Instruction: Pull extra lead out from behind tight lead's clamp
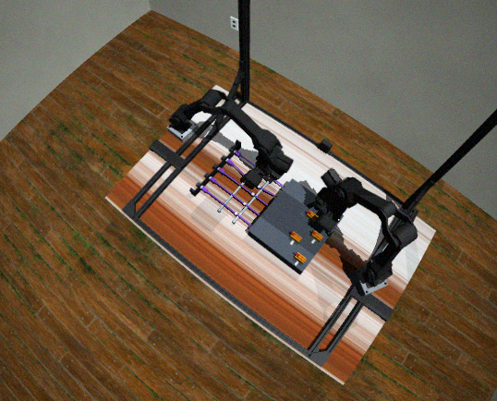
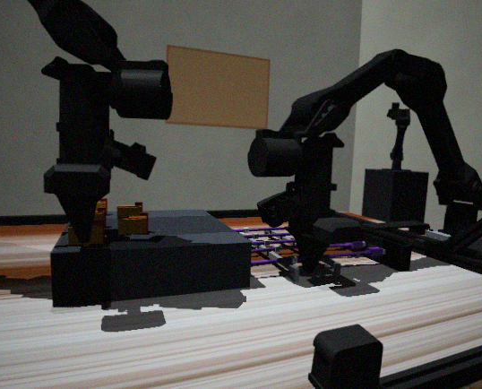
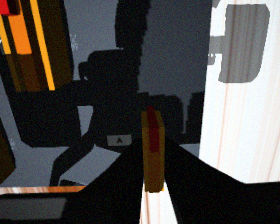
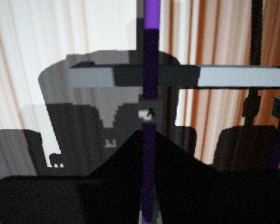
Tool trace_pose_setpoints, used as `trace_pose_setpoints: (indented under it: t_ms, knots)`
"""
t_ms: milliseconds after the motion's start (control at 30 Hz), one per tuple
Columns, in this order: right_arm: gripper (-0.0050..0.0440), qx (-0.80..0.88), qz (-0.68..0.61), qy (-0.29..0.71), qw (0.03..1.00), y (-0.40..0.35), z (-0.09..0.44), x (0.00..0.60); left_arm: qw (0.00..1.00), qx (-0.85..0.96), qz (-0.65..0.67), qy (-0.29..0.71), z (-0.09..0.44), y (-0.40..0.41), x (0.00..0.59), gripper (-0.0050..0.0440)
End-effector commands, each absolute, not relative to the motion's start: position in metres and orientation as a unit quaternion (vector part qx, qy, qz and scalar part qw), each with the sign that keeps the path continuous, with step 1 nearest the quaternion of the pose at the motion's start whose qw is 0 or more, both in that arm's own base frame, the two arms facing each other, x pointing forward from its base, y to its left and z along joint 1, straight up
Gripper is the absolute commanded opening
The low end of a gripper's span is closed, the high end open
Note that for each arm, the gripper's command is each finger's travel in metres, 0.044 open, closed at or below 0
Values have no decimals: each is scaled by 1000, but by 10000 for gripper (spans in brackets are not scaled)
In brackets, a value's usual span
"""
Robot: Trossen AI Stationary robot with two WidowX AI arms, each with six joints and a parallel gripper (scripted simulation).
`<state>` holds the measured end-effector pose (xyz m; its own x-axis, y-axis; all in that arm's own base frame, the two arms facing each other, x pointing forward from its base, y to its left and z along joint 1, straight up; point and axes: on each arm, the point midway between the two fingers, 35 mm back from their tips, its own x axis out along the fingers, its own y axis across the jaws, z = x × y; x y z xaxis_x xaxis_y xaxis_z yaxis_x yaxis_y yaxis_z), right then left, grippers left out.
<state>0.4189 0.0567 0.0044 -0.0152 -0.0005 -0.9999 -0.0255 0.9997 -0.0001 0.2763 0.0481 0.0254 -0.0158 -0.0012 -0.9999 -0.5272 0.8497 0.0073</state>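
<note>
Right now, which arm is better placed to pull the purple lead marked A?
The right arm, I think: its gripper is closed around lead A. The left gripper is busy, shut on handle A.
</note>
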Motion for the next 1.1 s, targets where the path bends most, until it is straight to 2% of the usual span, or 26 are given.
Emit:
trace_pose_setpoints:
  t_ms: [0, 1067]
  knots:
    - [-50, -8, 10, 702, 712, 57, 15, 424, 684, -194, 194, 676, 41, 49, 280, -50]
    - [-50, -8, 10, 702, 712, 57, 15, 424, 684, -194, 194, 676, 41, 49, 281, -50]
